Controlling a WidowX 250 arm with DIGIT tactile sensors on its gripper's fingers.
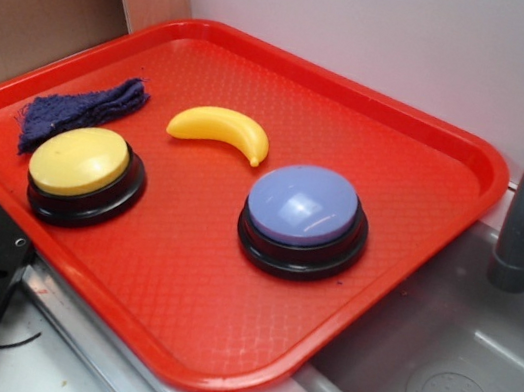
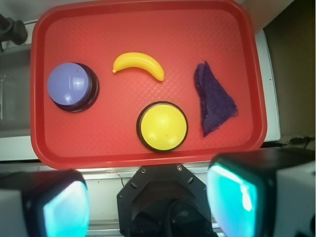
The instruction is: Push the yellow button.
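The gripper (image 2: pixel 148 200) hangs high with its jaws spread wide and nothing between them, off the near edge of the red tray (image 2: pixel 123 34). The yellow button (image 2: pixel 162 126) sits on that tray just inside the near edge, untouched. The toy banana (image 2: pixel 139 64) lies just beyond the button, a dark blue cloth (image 2: pixel 213 100) beside it. A drifting descent could land a finger on the rim or on the lilac-blue button (image 2: pixel 70 85) farther off
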